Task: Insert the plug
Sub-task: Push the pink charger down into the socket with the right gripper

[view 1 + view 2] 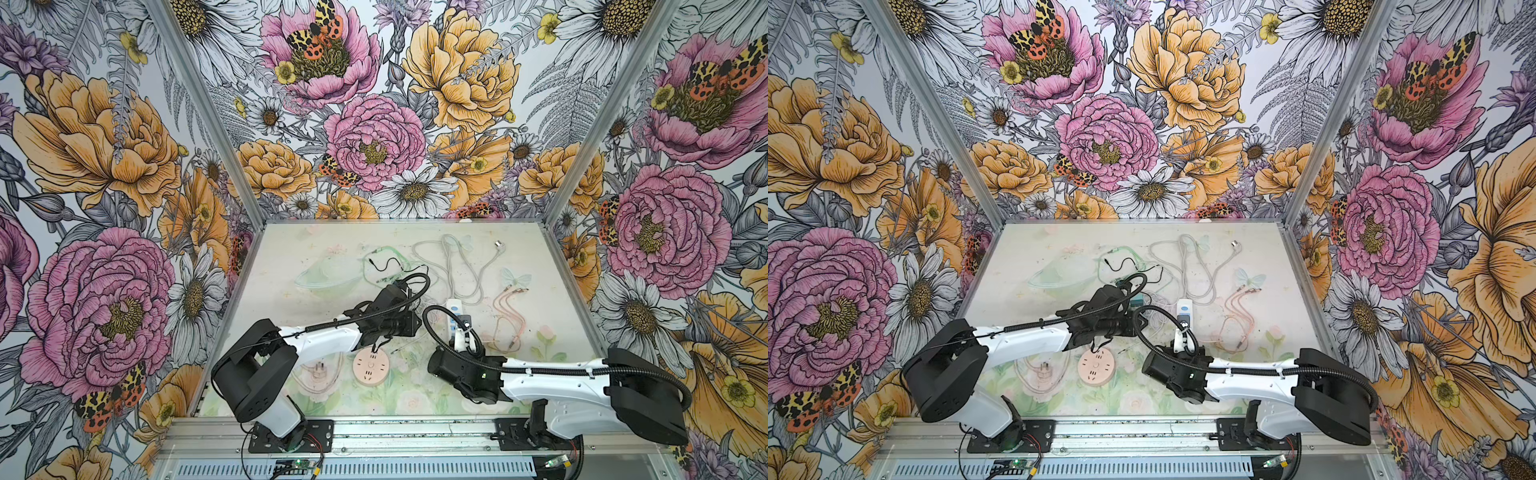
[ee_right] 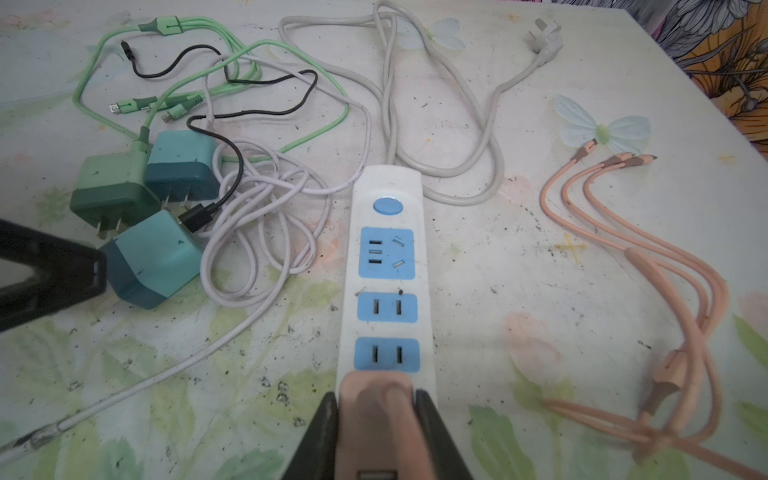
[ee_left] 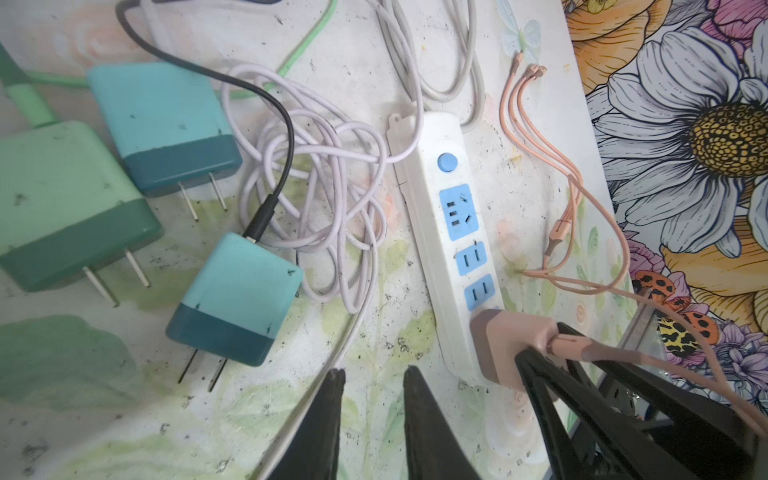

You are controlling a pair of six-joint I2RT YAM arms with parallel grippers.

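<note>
Pink plug (image 2: 376, 415) prongs hidden, green adapter (image 3: 62, 199) cut by edge

White-shelled arms (image 1: 324, 338), black ribbed cables (image 1: 540, 370)

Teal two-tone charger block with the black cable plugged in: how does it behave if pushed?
Probably slides, not rolls: the teal two-tone charger block is boxy, lying on a broad face. Its black cable looks slack, likely trailing limply. Smooth casing may slip in a pinch.

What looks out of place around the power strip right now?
The lilac cable lies in a tangled heap beside the power strip, with a black cable crossing it. The strip's own wall plug lies loose, plugged into nothing.
</note>
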